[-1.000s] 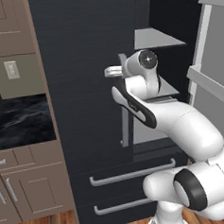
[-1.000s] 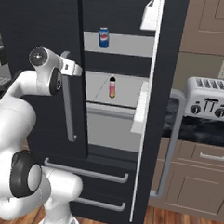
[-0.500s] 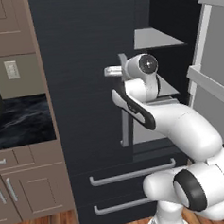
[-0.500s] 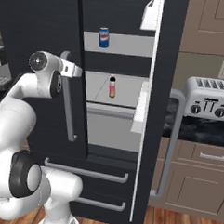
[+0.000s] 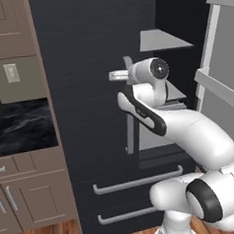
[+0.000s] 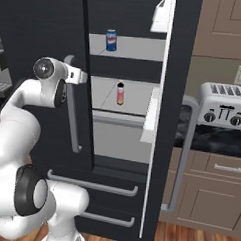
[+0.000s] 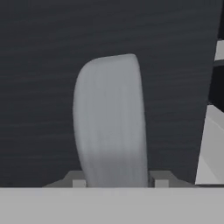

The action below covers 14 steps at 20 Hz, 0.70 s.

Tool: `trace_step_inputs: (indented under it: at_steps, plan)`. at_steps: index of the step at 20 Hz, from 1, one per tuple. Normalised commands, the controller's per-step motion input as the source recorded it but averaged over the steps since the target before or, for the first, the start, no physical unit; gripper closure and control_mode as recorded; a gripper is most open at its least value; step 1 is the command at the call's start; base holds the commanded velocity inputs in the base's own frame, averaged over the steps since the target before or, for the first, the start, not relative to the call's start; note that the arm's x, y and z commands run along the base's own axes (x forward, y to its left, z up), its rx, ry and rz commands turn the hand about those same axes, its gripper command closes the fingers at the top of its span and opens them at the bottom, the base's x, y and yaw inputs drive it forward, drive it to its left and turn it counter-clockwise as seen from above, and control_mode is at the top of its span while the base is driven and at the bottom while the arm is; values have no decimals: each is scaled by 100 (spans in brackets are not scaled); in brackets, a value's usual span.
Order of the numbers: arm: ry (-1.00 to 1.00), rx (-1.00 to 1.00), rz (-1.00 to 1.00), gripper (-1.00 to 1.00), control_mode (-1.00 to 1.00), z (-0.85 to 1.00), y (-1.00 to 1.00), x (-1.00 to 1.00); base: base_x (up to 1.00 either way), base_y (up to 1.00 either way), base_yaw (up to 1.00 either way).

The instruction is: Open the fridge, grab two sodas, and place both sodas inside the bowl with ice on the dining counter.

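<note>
The gripper (image 7: 116,181) is closed on the long grey handle (image 7: 110,122) of the fridge's (image 5: 87,91) left door, one finger on each side of the bar, near the handle's upper end. The right door (image 6: 165,120) stands swung open. Inside, the blue can (image 6: 111,40) stands on an upper shelf (image 6: 134,47) near its left edge, and the pink-labelled bottle (image 6: 120,93) stands on the shelf below.

A silver toaster (image 6: 222,104) stands on the wall counter (image 6: 211,140)
</note>
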Motion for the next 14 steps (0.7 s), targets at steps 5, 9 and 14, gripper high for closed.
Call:
trace_step_inputs:
  at_steps: [5, 9, 14]
  plan:
    - [0, 0, 19, 100, -100, -12, 80, -45, 0, 0, 0]
    - [0, 0, 19, 100, -100, -9, 87, -46, 0, 0, 0]
    - [0, 0, 17, 100, -100, -8, 96, -37, 0, 0, 0]
